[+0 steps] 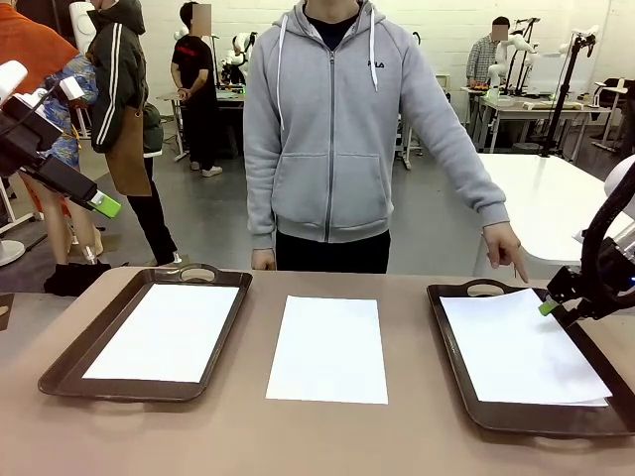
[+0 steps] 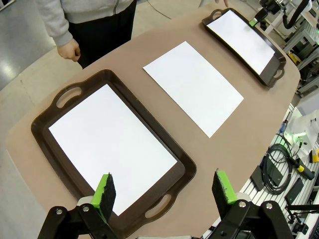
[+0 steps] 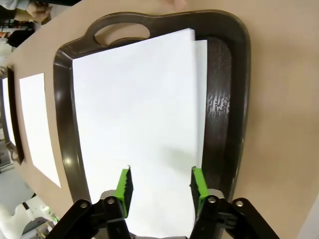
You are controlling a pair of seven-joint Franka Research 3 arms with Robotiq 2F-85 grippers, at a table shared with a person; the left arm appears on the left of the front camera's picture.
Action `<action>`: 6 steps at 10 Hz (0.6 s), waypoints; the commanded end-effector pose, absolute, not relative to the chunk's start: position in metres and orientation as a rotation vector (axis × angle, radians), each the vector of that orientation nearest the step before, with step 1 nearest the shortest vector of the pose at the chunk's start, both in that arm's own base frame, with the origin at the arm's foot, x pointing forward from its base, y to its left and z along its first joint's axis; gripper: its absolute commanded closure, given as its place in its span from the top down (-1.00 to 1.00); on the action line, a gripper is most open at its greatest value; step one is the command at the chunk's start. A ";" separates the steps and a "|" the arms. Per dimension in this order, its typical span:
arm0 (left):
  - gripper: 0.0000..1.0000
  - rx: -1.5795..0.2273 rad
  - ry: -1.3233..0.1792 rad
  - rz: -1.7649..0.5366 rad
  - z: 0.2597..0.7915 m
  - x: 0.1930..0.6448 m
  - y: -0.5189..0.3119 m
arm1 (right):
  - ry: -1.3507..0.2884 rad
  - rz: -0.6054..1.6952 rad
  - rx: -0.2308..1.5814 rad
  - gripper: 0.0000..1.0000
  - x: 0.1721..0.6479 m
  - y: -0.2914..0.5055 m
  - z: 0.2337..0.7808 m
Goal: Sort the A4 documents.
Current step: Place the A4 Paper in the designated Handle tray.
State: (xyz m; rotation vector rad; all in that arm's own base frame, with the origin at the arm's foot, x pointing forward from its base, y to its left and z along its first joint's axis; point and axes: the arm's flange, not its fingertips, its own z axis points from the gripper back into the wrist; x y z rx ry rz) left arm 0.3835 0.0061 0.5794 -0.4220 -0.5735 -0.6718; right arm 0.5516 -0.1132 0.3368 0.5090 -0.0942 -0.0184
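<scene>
White paper is the whole job here: the A4 documents lie flat in three places, one sheet [image 1: 167, 331] in the left tray [image 1: 69, 362], one loose sheet [image 1: 330, 348] on the bare brown table [image 1: 298, 436] between the trays, and a small stack [image 1: 521, 349] in the right tray [image 1: 451, 332], where the right wrist view shows a second sheet's edge peeking out from under the top one. Sheets like these should be very light, limp and slick against each other, so I judge that a pinch from above will find nothing to bite on; a free edge or corner, lifted or slid a little past a rim, looks like the best place to take hold, and a hard squeeze would crease it. The right gripper [image 3: 160, 185] hangs just above the stack with its green pads apart and nothing between them. The left gripper [image 2: 164, 191] is raised well above the left tray, fingers spread wide, empty. A person's hand [image 1: 506, 248] points down near the right tray's far handle. How many sheets make up the stack cannot be told, nor whether any sheet carries print; all look blank, and part of the right tray's rim is hidden by the right gripper in the front view.
</scene>
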 end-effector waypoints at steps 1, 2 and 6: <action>1.00 -0.426 -0.574 -0.673 0.579 0.382 0.006 | -0.091 -0.060 0.468 1.00 0.541 -0.113 0.341; 1.00 -0.426 -0.574 -0.673 0.579 0.382 0.006 | -0.093 -0.064 0.469 0.82 0.539 -0.114 0.342; 1.00 -0.426 -0.574 -0.673 0.579 0.382 0.006 | -0.096 -0.039 0.522 0.93 0.539 -0.100 0.343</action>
